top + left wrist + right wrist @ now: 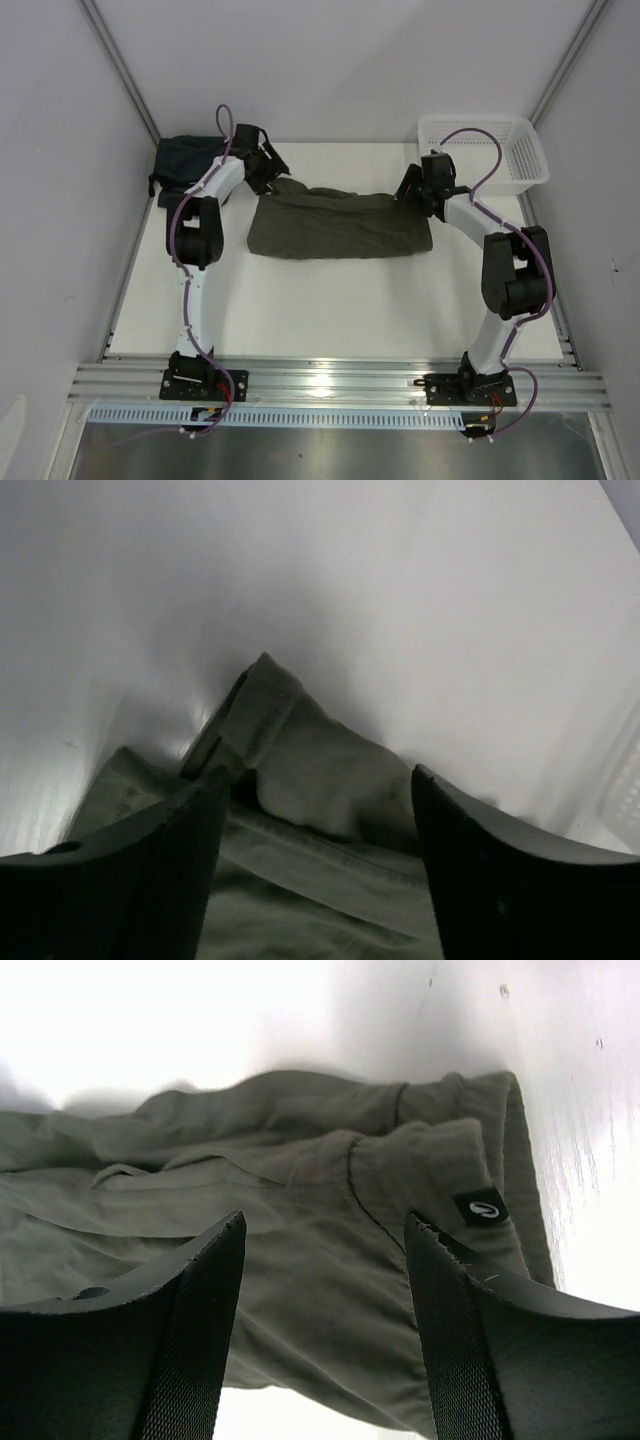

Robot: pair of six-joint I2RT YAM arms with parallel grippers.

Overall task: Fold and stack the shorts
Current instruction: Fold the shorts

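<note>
Shorts [340,225] lay mid-table [300,300], spread between both arms. Left gripper [315,780] and right gripper [325,1225] hung spread over the far corners. Cloth looked light and limp, so best pinched at the corner hems.

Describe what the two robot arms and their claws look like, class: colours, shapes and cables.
The left arm and right arm have white tubular links, bulky black joint housings and a looping purple cable each. The left claw and right claw have two broad, black, wedge-shaped fingers; the right's inner faces look finely ribbed.
</note>
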